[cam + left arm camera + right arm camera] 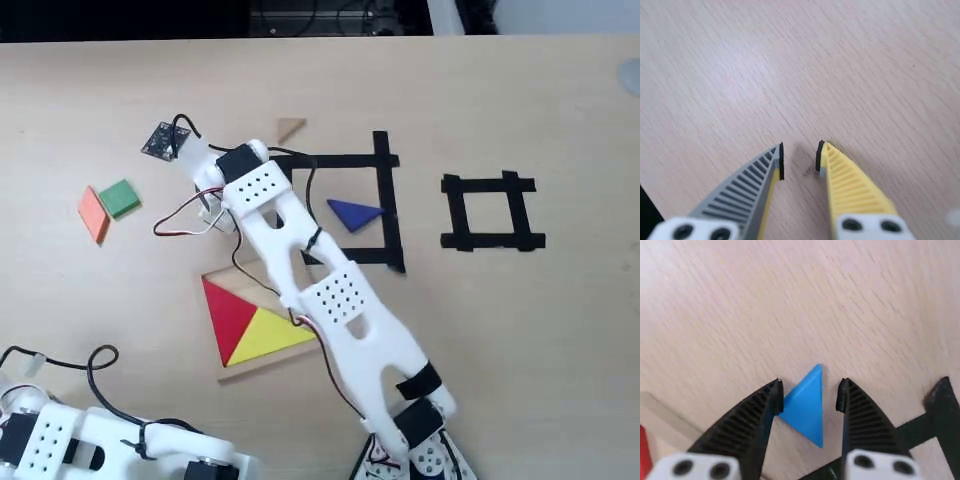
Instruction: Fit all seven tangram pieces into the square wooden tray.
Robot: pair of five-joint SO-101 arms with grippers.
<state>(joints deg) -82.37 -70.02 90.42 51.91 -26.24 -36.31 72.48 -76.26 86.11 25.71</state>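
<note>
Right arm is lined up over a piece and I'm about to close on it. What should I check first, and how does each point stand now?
1. The light blue triangle lies between the right gripper's jaws: ok.
2. The jaws are open, one on each side of the triangle: ok.
3. The gripper is low enough to pinch the flat piece: cannot tell.
4. There is free space in the square wooden tray beside the red triangle and the yellow triangle: cannot tell, because the arm covers part of the tray.
5. The left gripper is open, holds nothing and sits over bare table: ok.
</note>
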